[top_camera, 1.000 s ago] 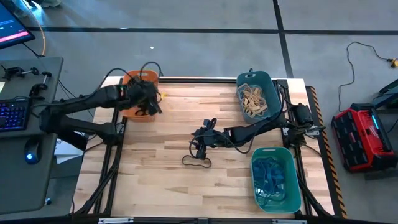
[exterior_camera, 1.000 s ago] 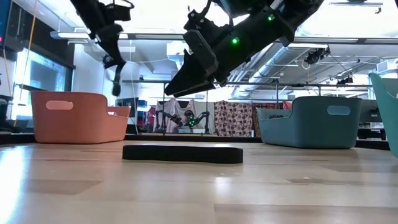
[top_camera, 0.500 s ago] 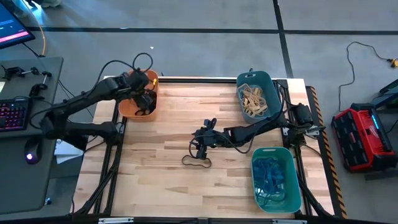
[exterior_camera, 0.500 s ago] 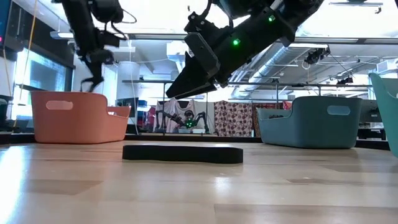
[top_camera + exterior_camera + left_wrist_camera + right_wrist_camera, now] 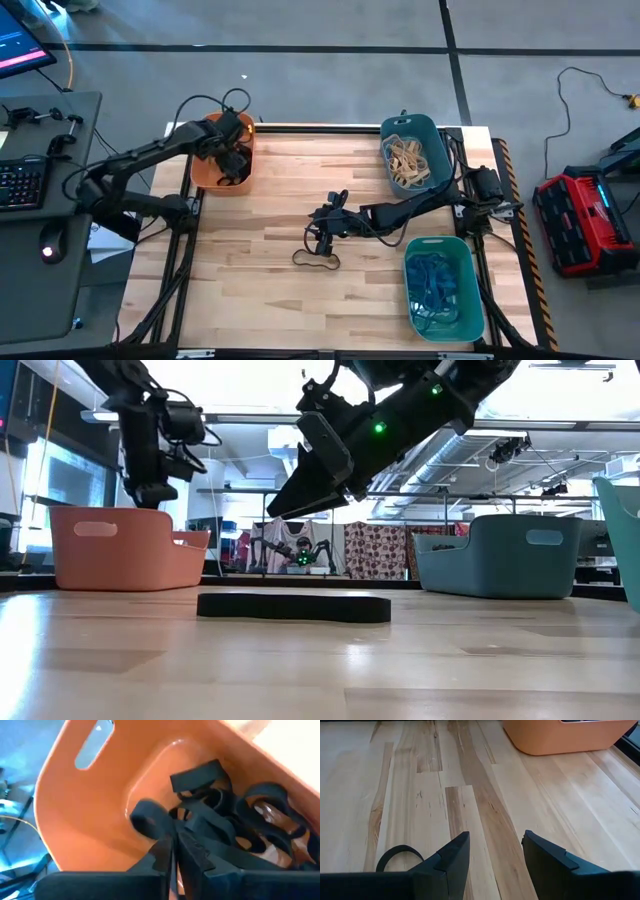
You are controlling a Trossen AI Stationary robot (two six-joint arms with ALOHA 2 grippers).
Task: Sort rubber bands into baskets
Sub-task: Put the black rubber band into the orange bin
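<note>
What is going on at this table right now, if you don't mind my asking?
The robot is sorting rubber bands by colour. The left gripper is over the orange basket, which holds black bands. The right gripper hangs open above a black band on the table. Tan bands and blue bands fill the other two baskets.

We could read no text, label, brand, number or sign on anything in these views, neither on the table nor beyond it.
</note>
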